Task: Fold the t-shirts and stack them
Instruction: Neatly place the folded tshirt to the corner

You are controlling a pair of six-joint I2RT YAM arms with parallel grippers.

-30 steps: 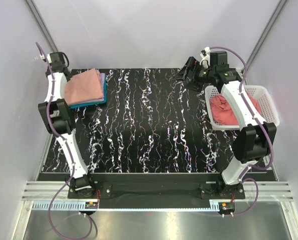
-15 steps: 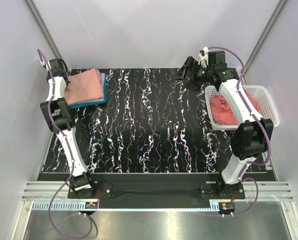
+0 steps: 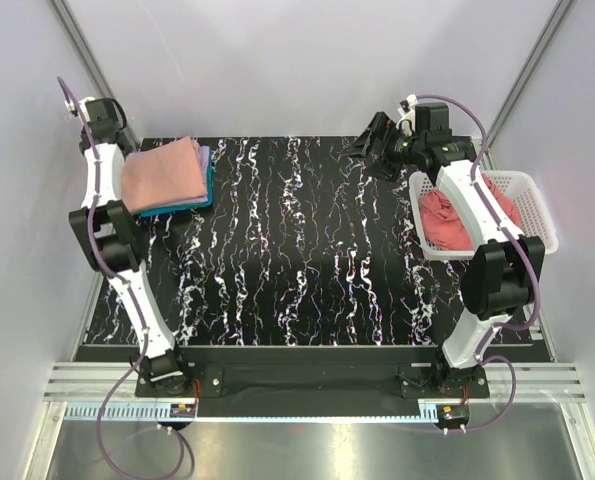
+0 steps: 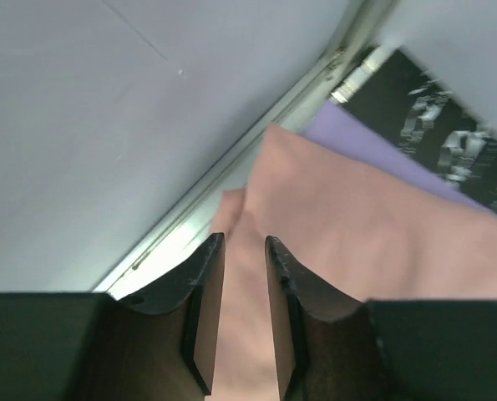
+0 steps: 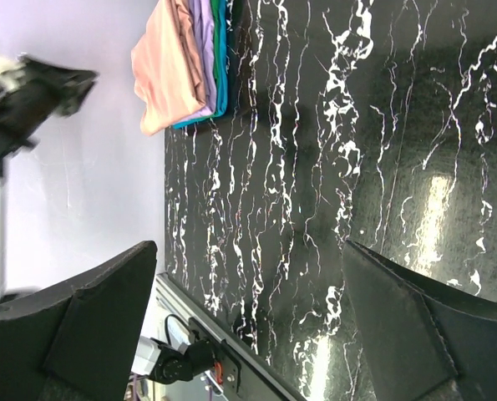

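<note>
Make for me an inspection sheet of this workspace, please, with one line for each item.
surface: black marbled table, bare in the middle.
job's things: folded stack at the far left corner, salmon-pink t-shirt on top, edges of the lavender t-shirt and teal t-shirt below it; rose-pink t-shirt lies crumpled in the white basket at the right.
clutter: nothing seen.
grippers: left end effector slightly open, empty, by the stack's far-left corner; right end effector wide open, empty, over the table's far right.
cables: purple cables run along both arms, none on the cloth.
surroundings: white walls, metal frame posts.
</note>
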